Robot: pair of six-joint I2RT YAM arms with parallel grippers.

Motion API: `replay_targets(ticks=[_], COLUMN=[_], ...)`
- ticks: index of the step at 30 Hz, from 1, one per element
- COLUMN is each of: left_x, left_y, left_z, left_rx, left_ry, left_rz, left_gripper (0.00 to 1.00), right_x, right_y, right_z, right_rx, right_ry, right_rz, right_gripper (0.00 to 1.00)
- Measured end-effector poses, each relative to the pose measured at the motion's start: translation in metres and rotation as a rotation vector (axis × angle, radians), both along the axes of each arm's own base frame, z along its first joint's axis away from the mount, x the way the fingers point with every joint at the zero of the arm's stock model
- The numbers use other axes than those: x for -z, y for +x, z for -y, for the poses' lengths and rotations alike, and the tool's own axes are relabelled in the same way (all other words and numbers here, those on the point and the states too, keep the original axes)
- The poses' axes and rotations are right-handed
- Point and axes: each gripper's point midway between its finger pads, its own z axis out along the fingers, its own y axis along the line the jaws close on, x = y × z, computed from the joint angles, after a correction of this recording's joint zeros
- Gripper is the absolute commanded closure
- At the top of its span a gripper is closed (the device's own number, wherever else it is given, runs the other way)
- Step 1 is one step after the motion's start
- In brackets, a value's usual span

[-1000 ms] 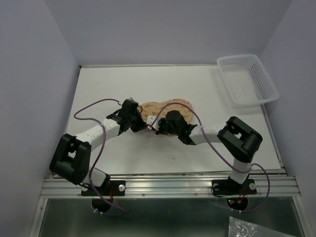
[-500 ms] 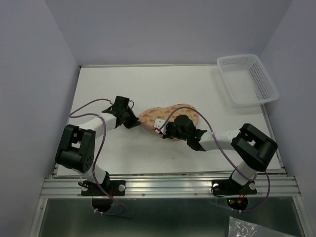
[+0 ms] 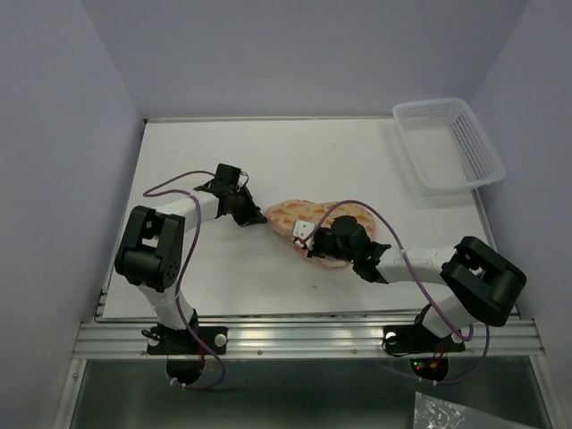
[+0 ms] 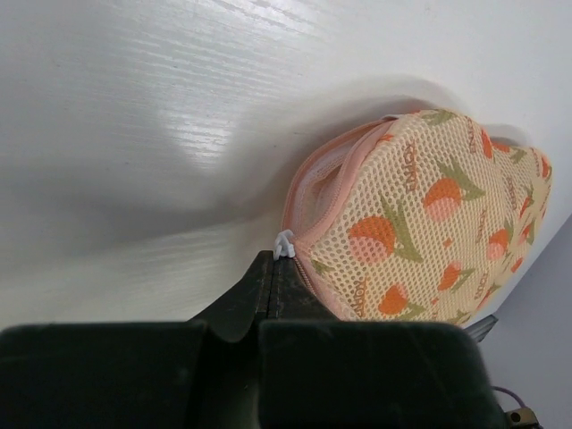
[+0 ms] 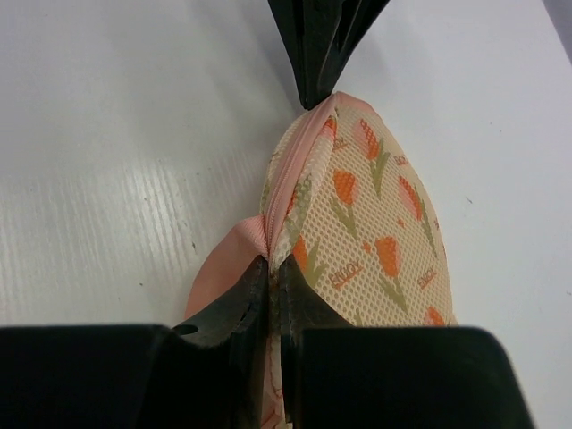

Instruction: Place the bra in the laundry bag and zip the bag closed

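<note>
One table point(image 3: 268, 152), one white basket point(image 3: 444, 143) at its far right corner, one laundry bag point(image 3: 297, 212) lying mid-table btwn two arms. On the bag, left gripper point(image 4: 271, 268) is pinched tight on the one white zip pull point(image 4: 284, 243), and right gripper point(image 5: 268, 264) clamps the pink edge. Wrist cams show these grips best; only top cam shows the basket.
</note>
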Motion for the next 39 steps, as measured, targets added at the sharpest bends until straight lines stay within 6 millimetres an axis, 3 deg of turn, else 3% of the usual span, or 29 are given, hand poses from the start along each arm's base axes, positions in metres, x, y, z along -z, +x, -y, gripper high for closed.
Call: replay_targets(ticks=[4, 7, 8, 10, 15, 20, 26, 32, 39], left_x=[0.000, -0.003, -0.004, -0.004, -0.010, -0.023, -0.035, -0.054, -0.052], left_y=[-0.001, 0.000, -0.001, 0.000, 0.007, -0.005, -0.018, -0.023, -0.035], left_z=[0.000, -0.001, -0.003, -0.012, -0.034, -0.022, -0.011, -0.003, 0.000], left_rx=[0.022, 0.032, 0.032, 0.011, -0.068, -0.058, -0.044, -0.046, -0.038], left_ry=[0.004, 0.009, 0.014, 0.053, 0.121, 0.109, 0.076, 0.041, 0.033], left_rz=[0.011, 0.039, 0.050, 0.084, 0.154, 0.199, 0.224, 0.260, 0.246], left_gripper=[1.00, 1.00, 1.00, 1.00, 1.00, 1.00, 1.00, 1.00, 1.00], right_x=[0.003, 0.009, 0.011, 0.015, 0.020, -0.014, -0.008, -0.009, -0.024], right_y=[0.003, 0.006, 0.007, 0.010, 0.014, 0.017, 0.009, 0.008, 0.014], right_z=[0.004, 0.005, 0.005, 0.003, -0.003, -0.025, -0.026, -0.048, -0.063], right_rx=[0.031, 0.049, 0.054, 0.062, 0.067, 0.011, -0.012, -0.033, -0.011], right_ry=[-0.006, -0.020, -0.025, -0.038, -0.112, -0.076, -0.102, -0.104, -0.066], right_rz=[-0.005, -0.016, -0.020, -0.035, -0.118, -0.134, -0.170, -0.146, -0.046], right_gripper=[0.96, 0.79, 0.44, 0.01, 0.00, 0.00, 0.00, 0.00, 0.01])
